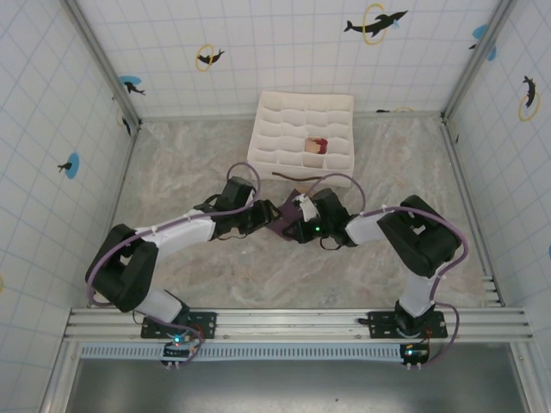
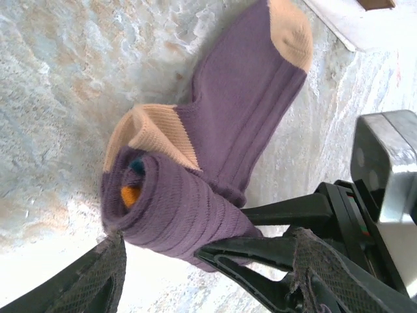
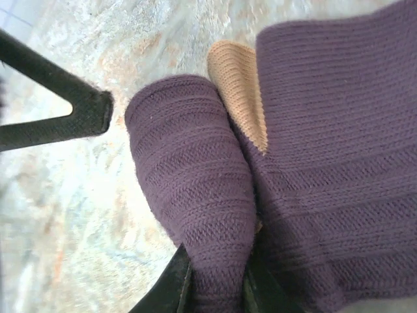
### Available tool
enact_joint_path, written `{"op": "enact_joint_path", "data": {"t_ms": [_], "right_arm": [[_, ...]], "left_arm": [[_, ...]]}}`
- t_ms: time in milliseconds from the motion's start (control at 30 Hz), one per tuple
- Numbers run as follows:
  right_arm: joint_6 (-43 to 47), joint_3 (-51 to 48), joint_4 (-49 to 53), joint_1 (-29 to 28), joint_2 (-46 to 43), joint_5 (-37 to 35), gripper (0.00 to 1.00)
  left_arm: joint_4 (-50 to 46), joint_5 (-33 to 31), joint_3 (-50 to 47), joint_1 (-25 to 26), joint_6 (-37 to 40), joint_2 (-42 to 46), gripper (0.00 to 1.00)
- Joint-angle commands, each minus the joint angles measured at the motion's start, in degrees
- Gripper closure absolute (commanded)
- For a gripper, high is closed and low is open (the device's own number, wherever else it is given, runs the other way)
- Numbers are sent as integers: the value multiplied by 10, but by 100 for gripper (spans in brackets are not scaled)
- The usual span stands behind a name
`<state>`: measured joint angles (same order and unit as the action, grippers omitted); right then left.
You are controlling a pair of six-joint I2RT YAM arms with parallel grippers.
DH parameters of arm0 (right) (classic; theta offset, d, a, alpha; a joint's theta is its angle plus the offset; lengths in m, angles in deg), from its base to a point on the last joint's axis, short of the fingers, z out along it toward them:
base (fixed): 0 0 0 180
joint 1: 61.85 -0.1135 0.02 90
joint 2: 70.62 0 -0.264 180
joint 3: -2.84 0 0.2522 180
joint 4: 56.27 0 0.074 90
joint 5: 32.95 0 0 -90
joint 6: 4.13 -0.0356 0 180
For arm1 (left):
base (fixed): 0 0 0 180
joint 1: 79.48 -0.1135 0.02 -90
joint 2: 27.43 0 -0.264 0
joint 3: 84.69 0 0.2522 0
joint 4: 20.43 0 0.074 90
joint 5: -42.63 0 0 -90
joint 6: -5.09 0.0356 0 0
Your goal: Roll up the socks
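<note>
Pinching the rolled end of the dark purple ribbed sock [image 3: 195, 195] with tan-orange heel and toe, the right gripper [image 3: 218, 290] is clamping it tightly. The left gripper [image 2: 208, 246] is standing wide open, fingers flanking the roll, gripping nothing. The sock is lying mid-way across the marbled tabletop [image 1: 189, 163], toe pointing toward the white gridded fabric organiser box [image 1: 306, 95], which is holding the beige-and-red sock [image 1: 317, 146].
</note>
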<state>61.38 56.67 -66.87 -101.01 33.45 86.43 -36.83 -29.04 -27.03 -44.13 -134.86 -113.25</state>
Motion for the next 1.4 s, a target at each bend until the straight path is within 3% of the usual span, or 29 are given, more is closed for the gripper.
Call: {"op": "enact_joint_path", "data": {"t_ms": [0,167,533,700,833,1100,1367], "right_arm": [[-132,-43,101,4,24,38,100],[-235,-73,58,13,11,40,100],[-263,-70,28,23,34,23,100],[-272,-77,1,30,41,26,100],[-276,-89,-36,35,37,38,99],[-201,-97,-36,39,-30,47,69],[-57,-66,72,23,-148,-17,53]], "left_arm": [[25,13,-38,-1,-17,7,32],[53,23,-63,0,-38,-5,34],[108,24,-46,20,-77,-61,35],[116,28,-38,30,-88,-86,43],[112,27,-37,31,-91,-99,56],[24,18,9,21,-50,-114,98],[-68,20,29,5,-2,-80,100]]}}
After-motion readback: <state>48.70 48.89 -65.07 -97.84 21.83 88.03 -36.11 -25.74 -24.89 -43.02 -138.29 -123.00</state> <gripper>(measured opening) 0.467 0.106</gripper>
